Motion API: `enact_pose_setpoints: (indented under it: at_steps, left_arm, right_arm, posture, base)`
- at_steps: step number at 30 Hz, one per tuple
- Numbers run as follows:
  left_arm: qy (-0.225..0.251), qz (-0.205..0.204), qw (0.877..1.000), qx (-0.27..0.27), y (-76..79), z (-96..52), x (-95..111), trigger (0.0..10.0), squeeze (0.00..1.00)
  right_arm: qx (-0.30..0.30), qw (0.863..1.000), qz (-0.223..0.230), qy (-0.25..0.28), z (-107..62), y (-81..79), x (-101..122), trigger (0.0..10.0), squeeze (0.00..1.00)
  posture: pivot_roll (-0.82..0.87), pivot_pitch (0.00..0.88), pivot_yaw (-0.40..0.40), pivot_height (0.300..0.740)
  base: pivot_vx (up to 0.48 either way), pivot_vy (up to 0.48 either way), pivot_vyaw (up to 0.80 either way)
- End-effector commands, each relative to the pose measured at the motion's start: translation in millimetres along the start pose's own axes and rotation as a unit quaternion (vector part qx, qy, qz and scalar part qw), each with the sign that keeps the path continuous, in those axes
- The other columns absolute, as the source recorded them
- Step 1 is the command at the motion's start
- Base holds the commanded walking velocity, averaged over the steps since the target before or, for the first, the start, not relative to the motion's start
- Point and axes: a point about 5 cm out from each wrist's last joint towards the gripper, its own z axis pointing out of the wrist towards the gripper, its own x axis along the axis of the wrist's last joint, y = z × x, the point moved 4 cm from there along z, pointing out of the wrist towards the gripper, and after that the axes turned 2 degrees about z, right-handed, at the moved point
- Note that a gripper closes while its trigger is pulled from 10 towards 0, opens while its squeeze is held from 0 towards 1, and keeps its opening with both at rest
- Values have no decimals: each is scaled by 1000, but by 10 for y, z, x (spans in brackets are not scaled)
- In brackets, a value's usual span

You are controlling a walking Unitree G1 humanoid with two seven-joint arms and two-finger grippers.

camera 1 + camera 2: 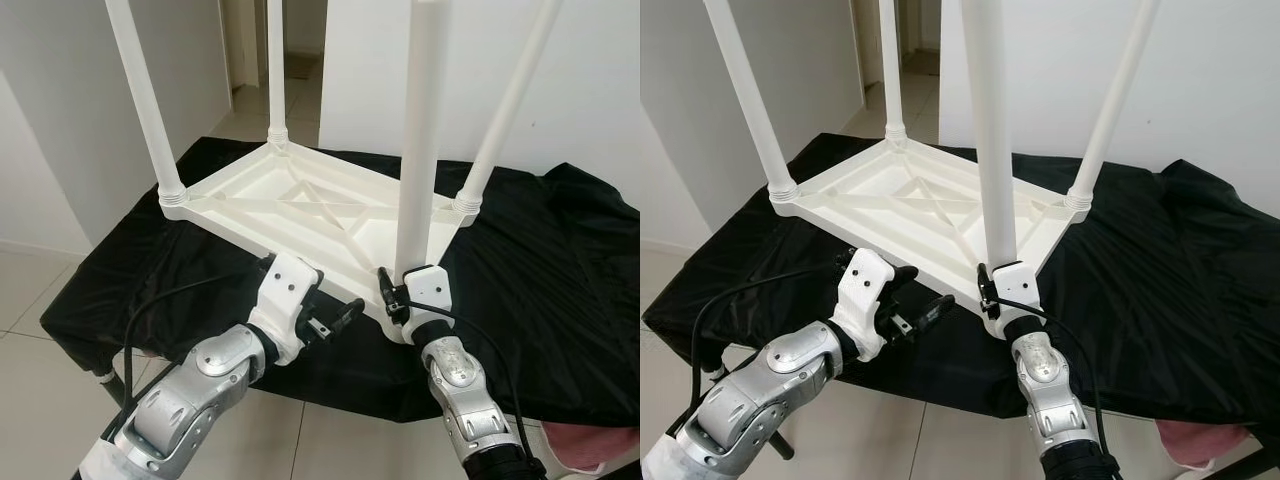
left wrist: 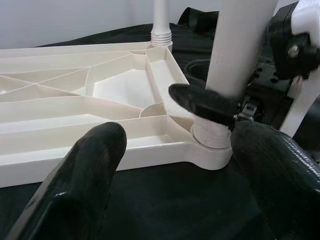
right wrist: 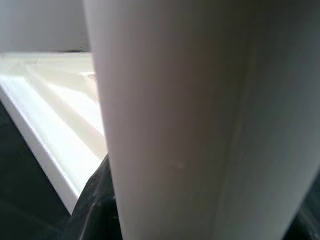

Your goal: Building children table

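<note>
The white plastic children's table (image 1: 300,205) lies upside down on a black cloth (image 1: 560,270) draped over a low support, its ribbed underside facing up and four round legs pointing toward the ceiling. By its look it is moulded plastic: probably light for its bulk, stiff enough to keep its shape, smooth and somewhat slippery under hard fingers, and not fragile, though a leg forced crooked into its socket could bind the thread. The best hold on a leg is low down, just above the ridged collar where it meets the corner socket (there the fingers get the shortest lever and the leg wobbles least). The right gripper (image 1: 408,290) is placed that way, its black fingers closed around the near leg (image 1: 418,150) just above the near corner socket (image 2: 212,150); the right wrist view has the pale tube close up between them. The left gripper (image 1: 335,318) sits just beside the table's near edge, fingers spread apart and holding nothing, aimed at that same corner. The other three legs already stand in their sockets: the left leg (image 1: 140,95), the far leg (image 1: 276,65) and the right leg (image 1: 510,105), which leans outward a little. Diagonal ribs cross the tabletop's underside between raised rims.
</note>
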Motion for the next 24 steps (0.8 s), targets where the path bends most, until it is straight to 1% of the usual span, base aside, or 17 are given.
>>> enact_pose_setpoints:
  at_steps: [1, 3, 4, 6, 9, 10, 13, 21, 24]
  left_arm:
    - [12, 12, 997, -77, 172, -16, 48, 10000, 0]
    - [12, 12, 997, -77, 172, -16, 48, 10000, 0]
    - [12, 12, 997, -77, 172, -16, 49, 10000, 0]
    - [12, 13, 997, -77, 173, -16, 50, 10000, 0]
    - [12, 13, 997, -78, 171, -18, 51, 10000, 0]
    - [12, 13, 997, -77, 169, -22, 48, 10000, 0]
    - [11, 13, 997, -78, 169, -22, 47, 10000, 0]
    - [12, 15, 997, -77, 162, -23, 53, 10000, 0]
    - [13, 13, 997, -76, 161, -22, 54, 10000, 0]
  right_arm:
    - [-11, 991, 61, -117, -213, -14, -547, 10000, 0]
    - [-11, 991, 61, -117, -213, -14, -547, 10000, 0]
    - [-18, 989, 76, -122, -217, -2, -566, 10000, 0]
    - [-25, 987, 84, -131, -233, 21, -612, 10000, 0]
    - [-26, 987, 81, -134, -239, 29, -626, 10000, 0]
    - [-29, 986, 83, -144, -257, 41, -673, 10000, 0]
    - [-33, 985, 83, -150, -265, 51, -699, 10000, 0]
    - [-54, 979, 100, -172, -293, 83, -785, 10000, 0]
    - [-73, 977, 107, -169, -291, 102, -776, 10000, 0]
  posture:
    - [41, 112, 0, 740]
    - [41, 112, 0, 740]
    - [42, 112, 1, 740]
    - [42, 112, 1, 740]
    - [42, 113, 3, 740]
    - [42, 114, 4, 740]
    - [42, 112, 4, 740]
    - [42, 115, 3, 740]
    - [41, 115, 1, 740]
  base:
    - [0, 0, 0]
    - [0, 0, 0]
    - [0, 0, 0]
    - [0, 0, 0]
    - [0, 0, 0]
    - [0, 0, 0]
    - [0, 0, 0]
    - [0, 0, 0]
    - [0, 0, 0]
